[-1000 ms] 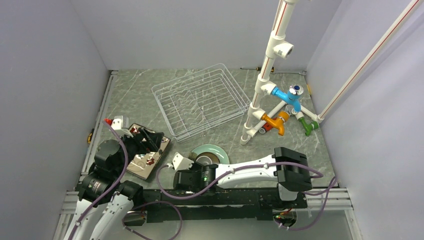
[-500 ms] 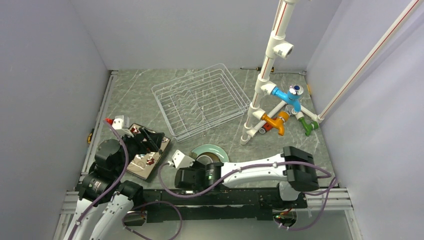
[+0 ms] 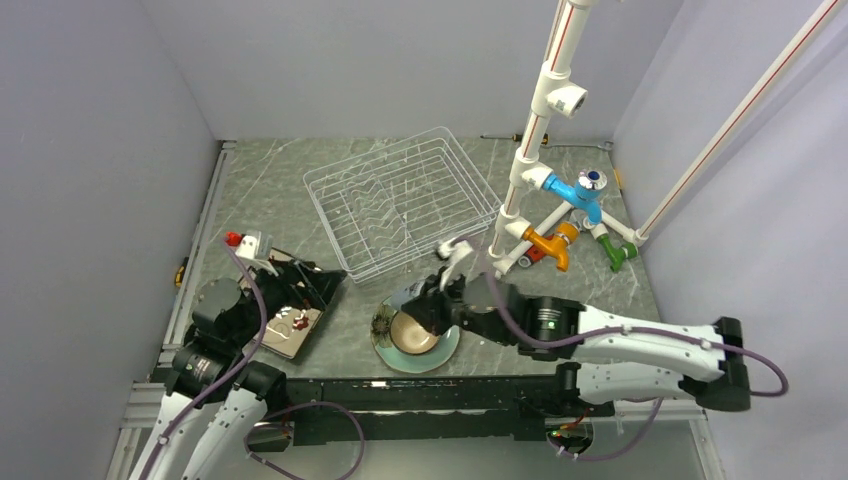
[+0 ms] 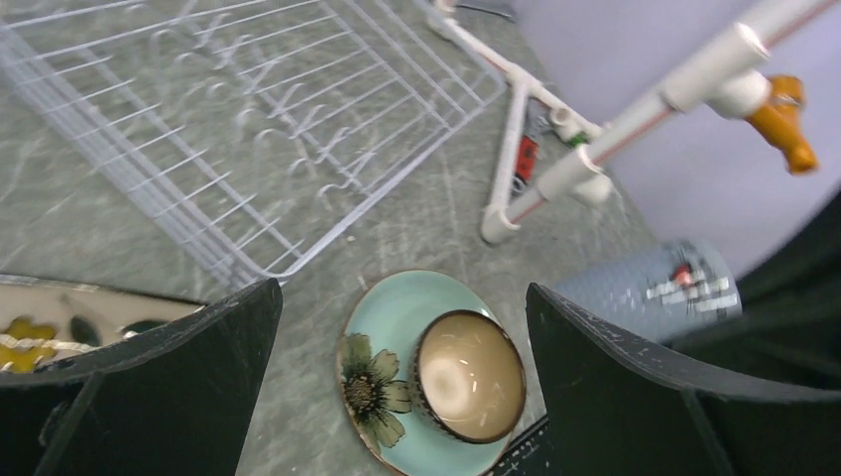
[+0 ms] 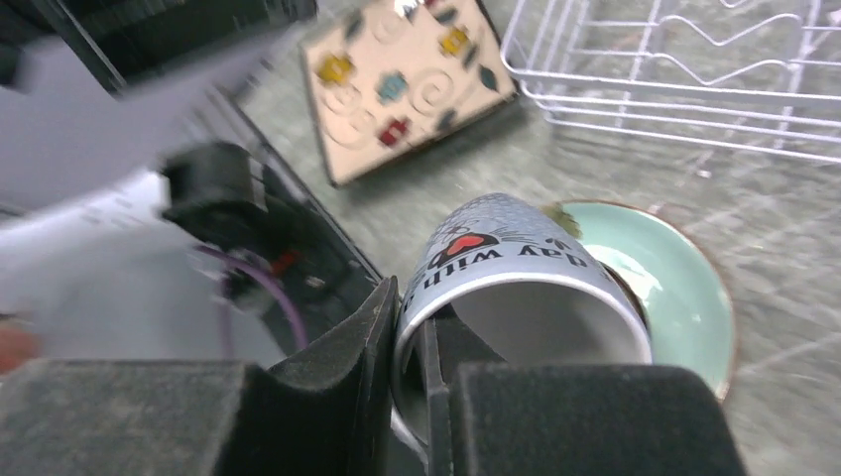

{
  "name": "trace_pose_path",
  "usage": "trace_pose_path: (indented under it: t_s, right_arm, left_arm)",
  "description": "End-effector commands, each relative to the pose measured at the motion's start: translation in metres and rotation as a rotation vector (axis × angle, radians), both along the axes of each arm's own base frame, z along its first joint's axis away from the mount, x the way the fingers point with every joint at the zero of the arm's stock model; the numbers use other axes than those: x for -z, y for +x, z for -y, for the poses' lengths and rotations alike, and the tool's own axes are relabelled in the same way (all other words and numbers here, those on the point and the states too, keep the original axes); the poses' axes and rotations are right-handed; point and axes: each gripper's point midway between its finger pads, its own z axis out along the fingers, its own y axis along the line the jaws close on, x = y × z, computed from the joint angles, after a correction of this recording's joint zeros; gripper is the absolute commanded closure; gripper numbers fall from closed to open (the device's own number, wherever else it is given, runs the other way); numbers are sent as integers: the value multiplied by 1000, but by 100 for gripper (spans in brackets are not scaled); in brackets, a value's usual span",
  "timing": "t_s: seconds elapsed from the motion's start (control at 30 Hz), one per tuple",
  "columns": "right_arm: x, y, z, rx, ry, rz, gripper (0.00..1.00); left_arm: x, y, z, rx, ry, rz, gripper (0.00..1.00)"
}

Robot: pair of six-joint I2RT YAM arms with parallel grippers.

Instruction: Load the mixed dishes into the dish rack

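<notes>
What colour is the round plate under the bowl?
The plate is pale green with a dark flower painted near its rim; the left wrist view shows it best.

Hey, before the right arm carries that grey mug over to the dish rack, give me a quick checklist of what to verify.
1. Grip on grey mug by right gripper, pinching its wall: ok.
2. Lift of mug off brown bowl and pale green plate: ok.
3. Room in dish rack: ok, nothing in it.
4. Clearance past white pipe stand: cannot tell.
5. Position of left gripper, open, near cream floral square plate: ok.
</notes>
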Motion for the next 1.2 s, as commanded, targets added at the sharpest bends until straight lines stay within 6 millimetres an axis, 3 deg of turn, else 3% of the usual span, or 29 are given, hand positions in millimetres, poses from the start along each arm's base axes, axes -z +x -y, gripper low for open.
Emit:
trace_pose_path:
  t_s: [0.0, 0.17, 0.3, 0.5, 0.83, 1.17]
  right_arm:
    - [-89, -23, -10, -105, 507, -147, 100]
    - [-112, -26, 4, -84, 669, -206, 100]
    - [-133, -32, 9, -120, 781, -221, 100]
    - [-165, -45, 8, -228, 897, -162, 100]
    - [-203, -79, -2, -485, 1075, -89, 100]
    - [-207, -83, -7, -541, 1181, -85, 100]
  left_arm:
    - [-50, -28, 38, 292, -67, 271, 1]
    - [-89, -82, 61, 601, -76, 576, 1]
    - [-95, -113, 66, 756, -51, 690, 1]
    - [-92, -139, 68, 882, -64, 764, 1]
    - [-100, -145, 69, 908, -219, 731, 1]
    - [-113, -122, 62, 744, -379, 631, 1]
